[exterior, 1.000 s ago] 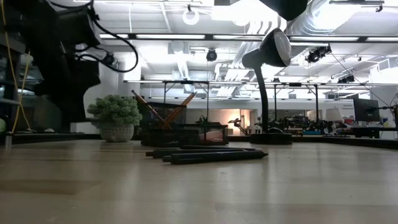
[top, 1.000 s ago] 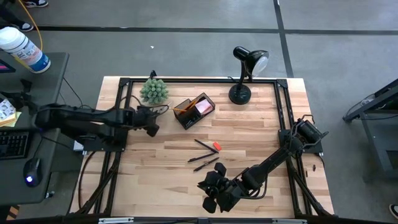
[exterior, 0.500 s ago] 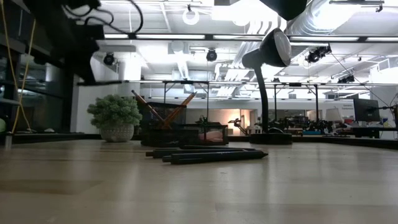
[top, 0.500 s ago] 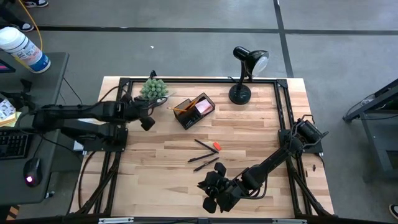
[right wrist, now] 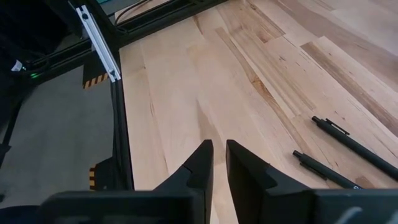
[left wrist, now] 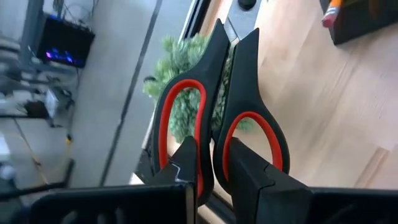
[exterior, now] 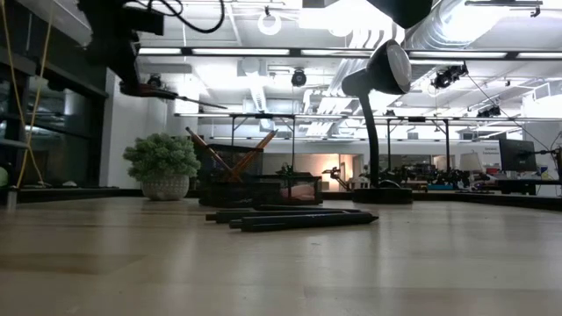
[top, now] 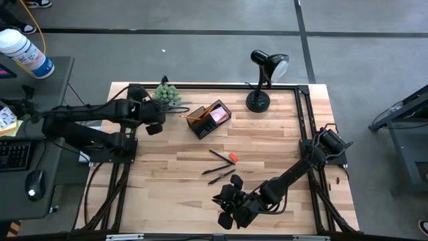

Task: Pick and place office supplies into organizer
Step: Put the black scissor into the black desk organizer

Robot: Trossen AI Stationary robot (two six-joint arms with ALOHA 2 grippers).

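My left gripper [top: 158,122] hovers above the table's far left, beside the green plant [top: 165,97], shut on black scissors with red-lined handle loops [left wrist: 214,118]. Their blades [exterior: 189,101] point roughly level toward the black organizer [top: 208,118], which holds orange pencils and a pink pad. Three black pens [top: 217,167] and a small red eraser [top: 233,158] lie flat mid-table. My right gripper [top: 227,206] rests shut near the near edge, short of the pens [right wrist: 345,140]. My left gripper pinches the scissors at their handle end [left wrist: 208,155], where the two loops meet, between its two fingers [left wrist: 249,177]. The fingers lie along the scissors, which are closed. They are lifted clear of the table, blades [top: 175,114] reaching out past the fingertips.
A black desk lamp [top: 264,73] stands on its round base [top: 257,102] at the far edge, right of the organizer. The potted plant [exterior: 162,165] sits at the far left corner. Black frame rails [right wrist: 96,40] run along the table's sides. Bare wood lies left of the pens.
My left gripper has risen and drawn toward the far edge and slightly left, nearer the plant, carrying the scissors with it. In the low view the arm has gone up and the blades have come into sight. The right arm has kept still.
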